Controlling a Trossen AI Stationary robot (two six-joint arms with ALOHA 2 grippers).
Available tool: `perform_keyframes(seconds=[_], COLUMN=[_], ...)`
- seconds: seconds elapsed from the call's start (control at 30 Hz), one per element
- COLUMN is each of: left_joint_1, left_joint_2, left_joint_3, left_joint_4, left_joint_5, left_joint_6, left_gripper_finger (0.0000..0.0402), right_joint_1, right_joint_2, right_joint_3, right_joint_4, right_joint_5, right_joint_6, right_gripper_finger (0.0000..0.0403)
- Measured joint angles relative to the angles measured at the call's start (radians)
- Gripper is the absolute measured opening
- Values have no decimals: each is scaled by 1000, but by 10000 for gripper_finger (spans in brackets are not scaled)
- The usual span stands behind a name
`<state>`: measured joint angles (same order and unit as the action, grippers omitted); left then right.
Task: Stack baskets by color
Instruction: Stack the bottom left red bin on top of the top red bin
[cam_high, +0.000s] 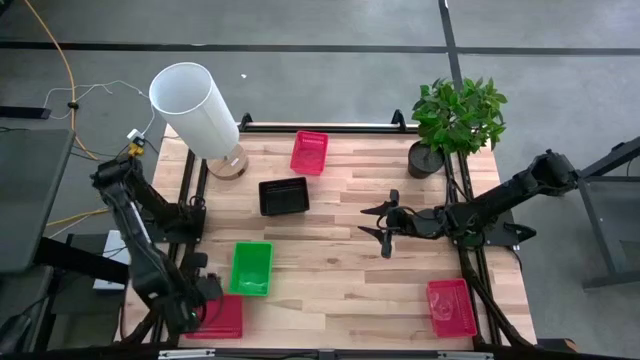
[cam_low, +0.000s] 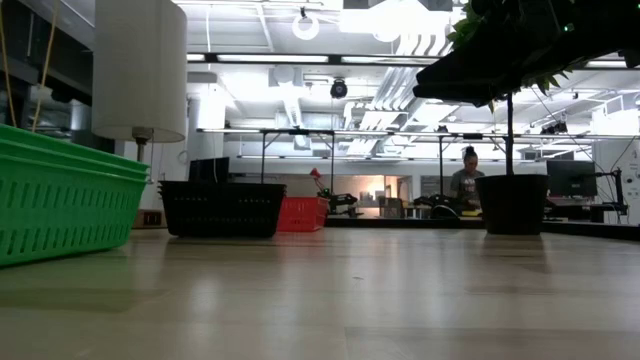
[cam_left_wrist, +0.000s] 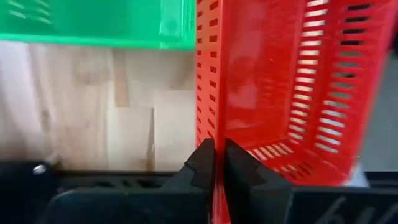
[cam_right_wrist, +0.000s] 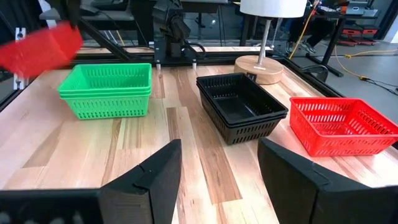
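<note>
Left claw: I see its two fingers pressed together on the wall of a red basket, clamped on it. In the high view that basket sits at the near left corner of the bench, just inside the near edge. In the right wrist view it looks raised off the wood, though blurred, so I can't be sure.

Just beyond it, toward the middle: green basket, on the wood. Its side shows doubled rims in the right wrist view, so I judge the greens already nested. Black basket farther back, left of centre, also looks layered; I judge that pile done too.

Reds are not done. Three stand apart: the clamped one at near left, one at the far edge, one at the near right corner. My reading: roughly two colours finished, one to gather.

Right claw: fingers part open, holding nothing, hovering over the middle right of the bench.

Room: the centre strip of wood between green basket and right claw is bare and gives a good lane. The white lamp at far left and the plant at far right crowd the back corners. Both outlying reds sit close to edges, so little margin there.
</note>
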<state>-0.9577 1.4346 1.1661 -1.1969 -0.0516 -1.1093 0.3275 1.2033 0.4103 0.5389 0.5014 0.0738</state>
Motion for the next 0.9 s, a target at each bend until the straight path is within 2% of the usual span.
perform_keyframes(seconds=[0.07, 0.13, 0.27, 0.43, 0.57, 0.7, 0.83, 0.9], left_joint_1=[0, 4, 54, 249, 431, 584, 732, 801], left_joint_2=[-30, -57, -98, -95, -68, -80, -116, -119], left_joint_3=[74, 140, 226, 239, 215, 46, -216, -329], left_joint_4=[-57, -105, -117, -101, 51, 383, 872, 1114], left_joint_5=[-46, -136, -462, -771, -928, -927, -701, -628], left_joint_6=[-13, -7, 119, 330, 446, 610, 705, 732], left_gripper_finger=[3, 2, 1, 1, 0, 0, 0, 0], right_joint_1=[0, 0, 0, 0, 0, 0, 0, 0], right_joint_2=[0, 0, 0, 0, 0, 0, 0, 0], right_joint_3=[0, 0, 0, 0, 0, 0, 0, 0], right_joint_4=[-4, -4, -4, -4, -4, -4, -10, -16], right_joint_5=[0, 0, 0, 0, 0, 0, 0, 1], right_joint_6=[0, 0, -2, 15, 33, 32, 31, 31], right_gripper_finger=[199, 199, 199, 199, 199, 199, 199, 199])
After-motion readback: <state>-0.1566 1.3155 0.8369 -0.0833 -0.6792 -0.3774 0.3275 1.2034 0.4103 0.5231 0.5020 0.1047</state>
